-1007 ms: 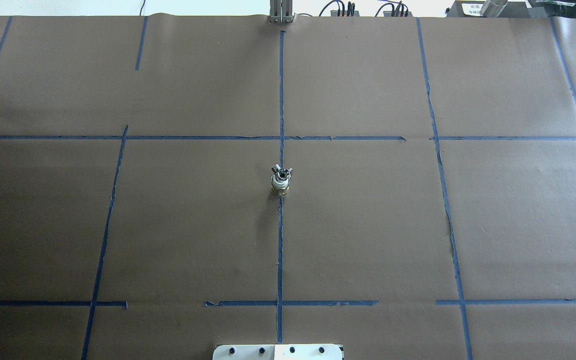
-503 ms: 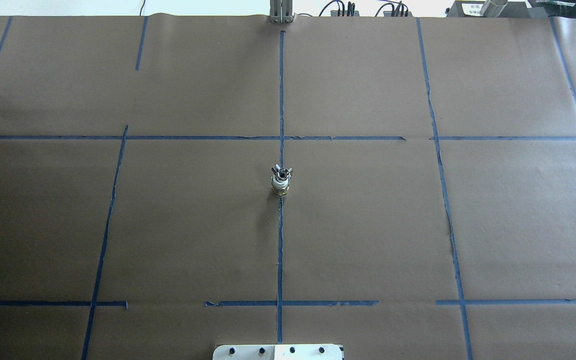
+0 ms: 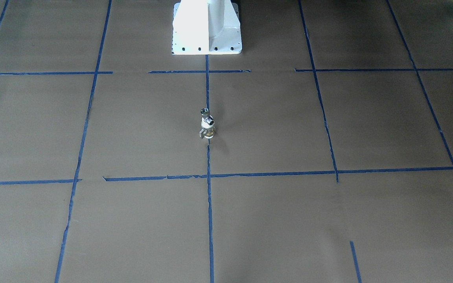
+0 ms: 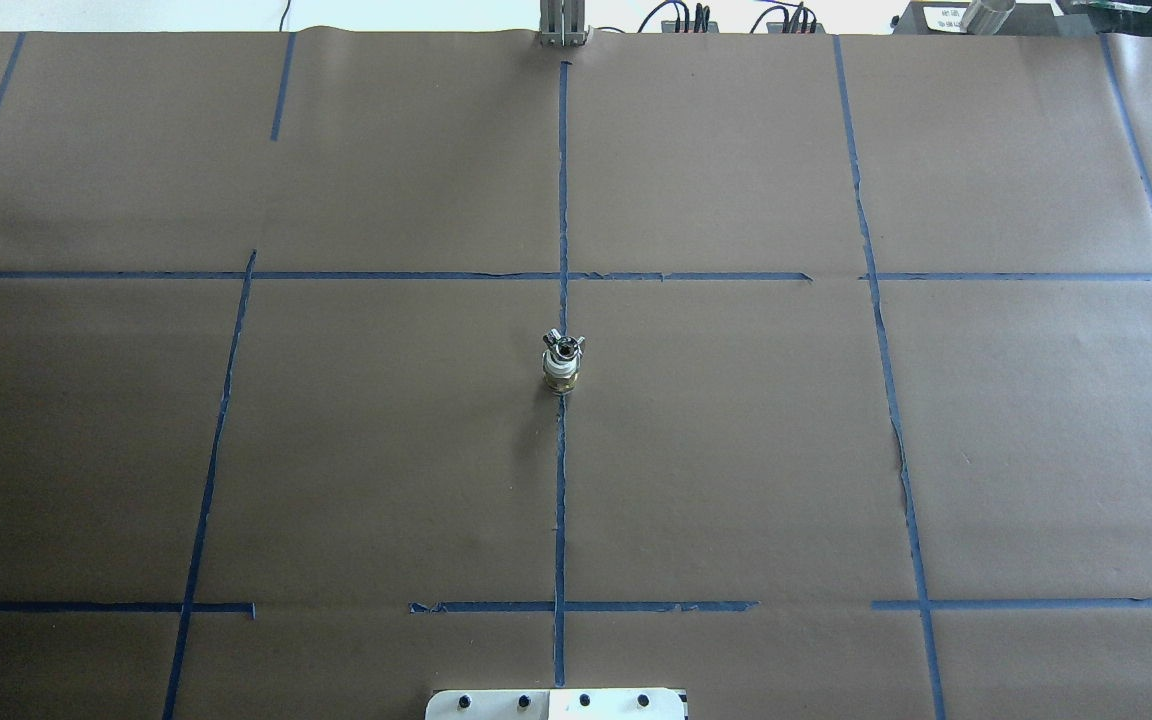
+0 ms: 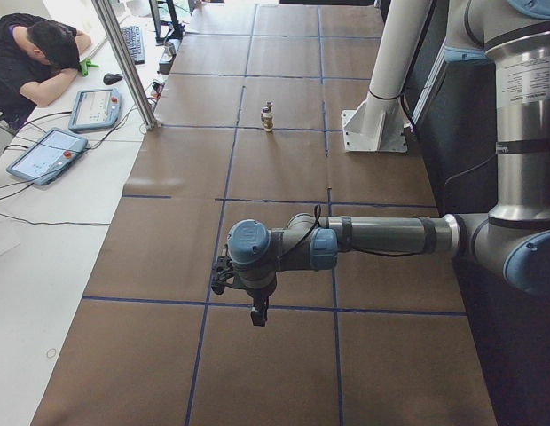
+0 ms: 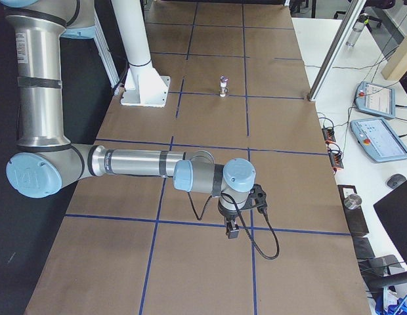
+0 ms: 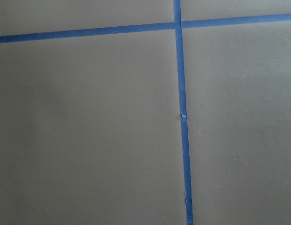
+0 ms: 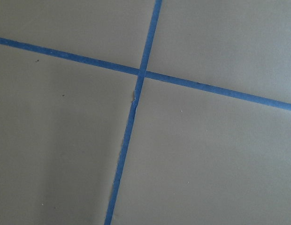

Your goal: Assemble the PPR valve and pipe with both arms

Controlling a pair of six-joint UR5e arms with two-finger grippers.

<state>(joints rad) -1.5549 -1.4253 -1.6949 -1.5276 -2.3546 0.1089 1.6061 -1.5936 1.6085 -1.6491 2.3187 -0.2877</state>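
The PPR valve [image 4: 561, 376], with white plastic and a brass middle, stands upright on the centre tape line, and the chrome pipe [image 4: 564, 347] sits on top of it, touching it. Both also show in the front view, valve [image 3: 208, 132] and pipe [image 3: 205, 113]. My left gripper [image 5: 255, 312] hangs over the table's left end, far from them. My right gripper [image 6: 232, 231] hangs over the right end, also far away. I cannot tell whether either is open or shut. Both wrist views show only brown paper and blue tape.
The white pedestal [image 3: 207, 27] stands at the robot's side of the table. Blue tape lines grid the brown paper. A metal post [image 5: 124, 62], tablets [image 5: 44, 153] and a seated operator [image 5: 31, 53] are beyond the far edge.
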